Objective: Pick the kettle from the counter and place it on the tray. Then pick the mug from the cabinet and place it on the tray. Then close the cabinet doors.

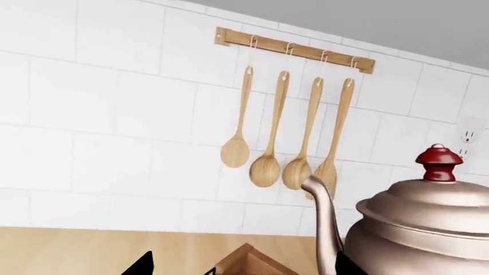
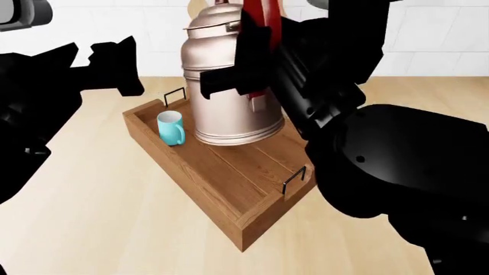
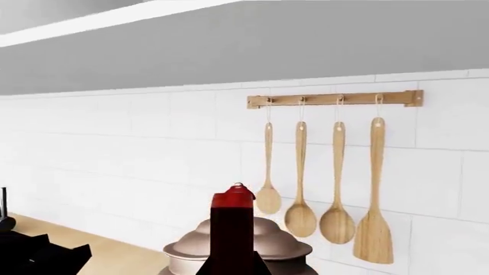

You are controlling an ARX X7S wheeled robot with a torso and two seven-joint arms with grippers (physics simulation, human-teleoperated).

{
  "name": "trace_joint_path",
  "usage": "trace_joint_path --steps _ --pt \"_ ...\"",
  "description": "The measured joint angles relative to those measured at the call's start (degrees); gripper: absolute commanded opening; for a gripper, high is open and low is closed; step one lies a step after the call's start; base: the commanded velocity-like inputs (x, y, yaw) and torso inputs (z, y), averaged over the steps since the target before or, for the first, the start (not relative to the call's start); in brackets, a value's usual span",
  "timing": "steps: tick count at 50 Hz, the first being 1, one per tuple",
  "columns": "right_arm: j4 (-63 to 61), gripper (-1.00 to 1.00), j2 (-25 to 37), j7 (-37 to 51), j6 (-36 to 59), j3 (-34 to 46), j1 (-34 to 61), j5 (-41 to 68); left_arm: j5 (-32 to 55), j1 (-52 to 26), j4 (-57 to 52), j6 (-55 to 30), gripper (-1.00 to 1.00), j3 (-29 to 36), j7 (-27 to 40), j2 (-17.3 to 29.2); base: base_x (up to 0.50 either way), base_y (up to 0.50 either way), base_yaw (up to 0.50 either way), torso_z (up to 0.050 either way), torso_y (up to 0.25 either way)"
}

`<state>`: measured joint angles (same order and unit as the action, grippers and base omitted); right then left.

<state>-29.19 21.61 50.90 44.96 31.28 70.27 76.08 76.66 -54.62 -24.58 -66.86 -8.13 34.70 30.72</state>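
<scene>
Right gripper (image 2: 256, 60) jaws clamped on the dark red handle (image 2: 258, 20) of the kettle (image 2: 229, 86), arm coming in from the near right edge of the counter (image 2: 99, 217). Left gripper (image 2: 114, 57) sits to the left of the tray (image 2: 229, 189), off the kettle, holding nothing visible; jaw gap not clear from any view, cannot tell whether released or clenched.

Tray lies diagonally on the counter, near corner pointing toward the front edge, far end toward the back wall. Black wire handle (image 2: 294, 179) at its near-right short end, second one (image 2: 174, 95) at the far-left short end. Near half of the tray floor bare.

Mug (image 2: 171, 128), turquoise, upright inside the tray along its left long side, loop handle facing right, just beside the kettle base, no clear contact.

Kettle upright over the far half of the tray, base held above the tray floor. Red knob (image 1: 438, 162) on the domed lid, thin curved spout (image 1: 324, 217) shows in the left wrist view.

Behind the back edge: white tiled wall (image 1: 114, 114) with a wooden rail (image 3: 335, 99) carrying four hanging wooden utensils (image 3: 336, 183). Wall socket (image 1: 468, 136) beside them.
</scene>
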Motion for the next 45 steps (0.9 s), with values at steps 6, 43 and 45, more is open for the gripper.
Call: trace_joint_path --steps 6,43,45 --pt "0.13 -1.0 -0.08 -0.91 -1.25 0.12 -1.6 -1.05 -0.27 0.34 0.09 0.37 1.0 0.12 -0.21 0.12 0.0 0.0 0.0 0.002 0.0" --pt "1.56 -1.0 1.2 -6.06 -6.18 2.02 -9.56 -6.66 -1.24 1.88 0.53 2.27 1.0 0.78 -1.2 0.77 0.0 0.0 0.0 0.0 0.001" --pt "1.59 -1.0 1.33 -6.28 -6.38 2.16 -10.02 -6.9 -1.27 1.94 0.55 2.35 1.0 0.81 -1.23 0.8 0.0 0.0 0.0 0.0 0.005"
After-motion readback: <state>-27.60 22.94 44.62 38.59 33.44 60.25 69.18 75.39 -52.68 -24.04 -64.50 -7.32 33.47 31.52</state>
